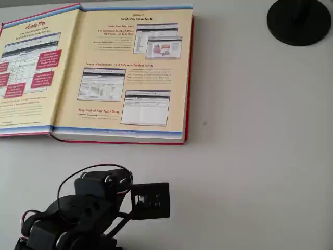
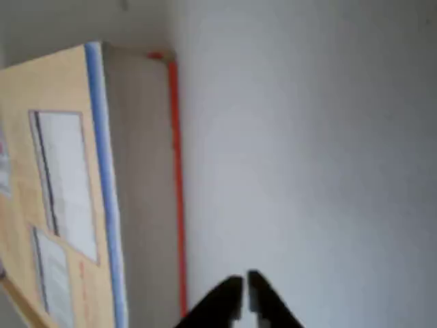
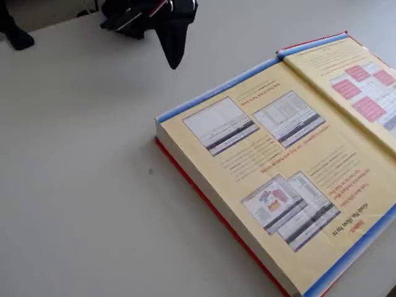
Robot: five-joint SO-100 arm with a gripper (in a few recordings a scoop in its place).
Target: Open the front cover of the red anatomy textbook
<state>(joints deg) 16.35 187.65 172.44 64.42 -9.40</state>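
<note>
In the wrist view the gripper [image 2: 244,290] sits closest, its two dark fingers [image 2: 222,301] drawn together at the tips with only a thin sliver of light between them, and nothing is held there. It hangs over the bare pale table [image 2: 307,150], apart from the book. Just to the left of it in this view runs the red anatomy textbook [image 2: 68,205]: the red edge of the back board, the grey-cream block of page edges, then a cream-yellow page with a blue band and blurred screenshots.

In the overhead view the black arm is folded near the lower edge, with the gripper [image 1: 151,200] pointing right and well short of the book's near edge. Beyond it the red anatomy textbook [image 1: 130,73] lies open and flat on the table [image 1: 250,156]. The front cover [image 1: 31,73] is laid over to the left, its cream-yellow inner side facing up with red boxes and a table-like screenshot printed on it. The first page on the right shows several screenshots and red headings. A black round base [image 1: 299,21] stands at the far upper right, well apart from the book.

In the fixed view the gripper [image 3: 174,55] points down above the table, clear of the textbook [image 3: 272,161], and the opened cover [image 3: 359,80] lies at the right edge.
</note>
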